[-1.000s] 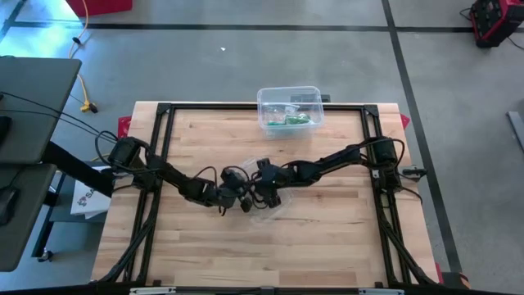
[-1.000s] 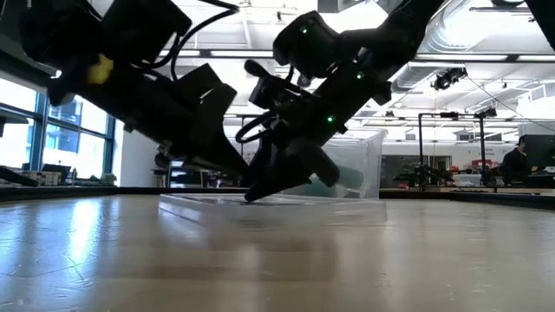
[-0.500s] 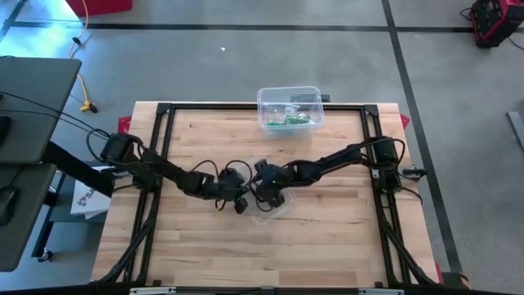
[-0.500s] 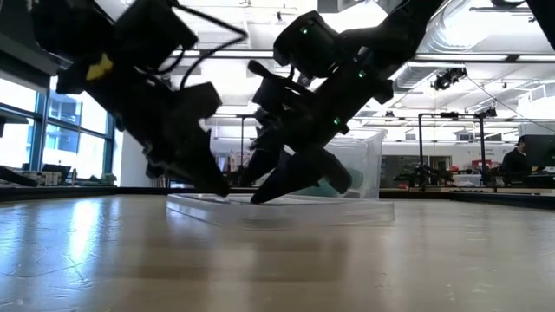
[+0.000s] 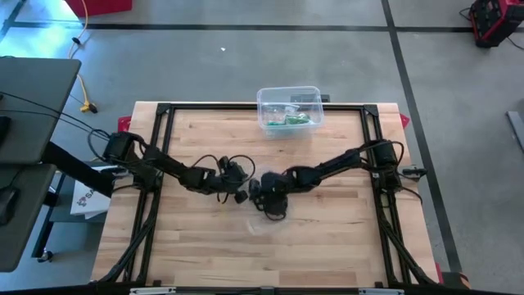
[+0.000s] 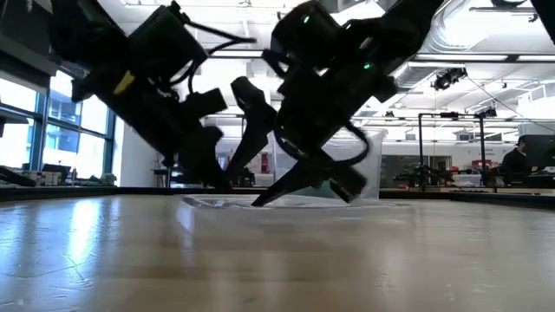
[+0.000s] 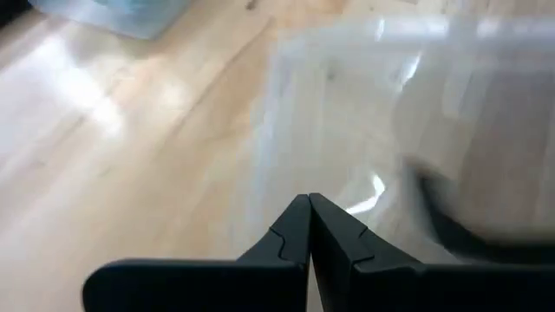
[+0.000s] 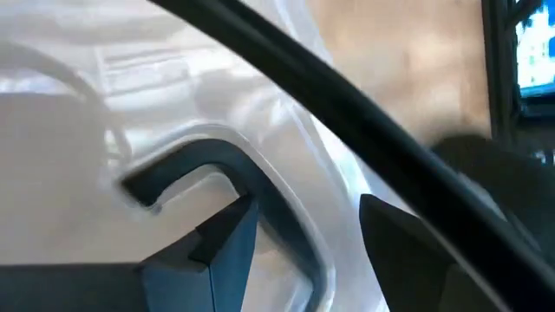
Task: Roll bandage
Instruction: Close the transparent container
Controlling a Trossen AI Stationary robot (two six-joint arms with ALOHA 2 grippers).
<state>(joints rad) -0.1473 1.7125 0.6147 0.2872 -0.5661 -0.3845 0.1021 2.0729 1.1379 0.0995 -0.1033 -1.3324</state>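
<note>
Surface [image 5: 327, 238]: light wood w/ black frame round the edge; both arms reach in to the middle.
Left tool [image 5: 242, 195]: fingers pressed together, nothing between them. Tip down near the surface, just beside the left edge of the clear lid; left wrist view shows the closed tip [image 7: 310, 206] over the lid's plastic.
Right tool [image 5: 274, 209]: fingers partly open, angled down onto the lid. In right wrist view [image 8: 308, 212] the lid's raised rim runs between the two fingers; can't tell if they pinch it.
Clear lid [image 5: 266, 220]: thin see-through plastic, lying flat near the middle of the surface, under both tools; low view shows it as a flat pale sheet [image 6: 295, 203] resting on the wood.
Tools, relation: close together, left one beside the right, both at the lid.
Bin [image 5: 288, 111]: clear plastic box at the far edge of the surface, well apart from the tools; green and white bits inside.
Bandage: can't pick it out for sure; may be among the bin's contents, too small to tell.
Room: person [image 6: 519, 160] far off behind the surface, low view, right side.
</note>
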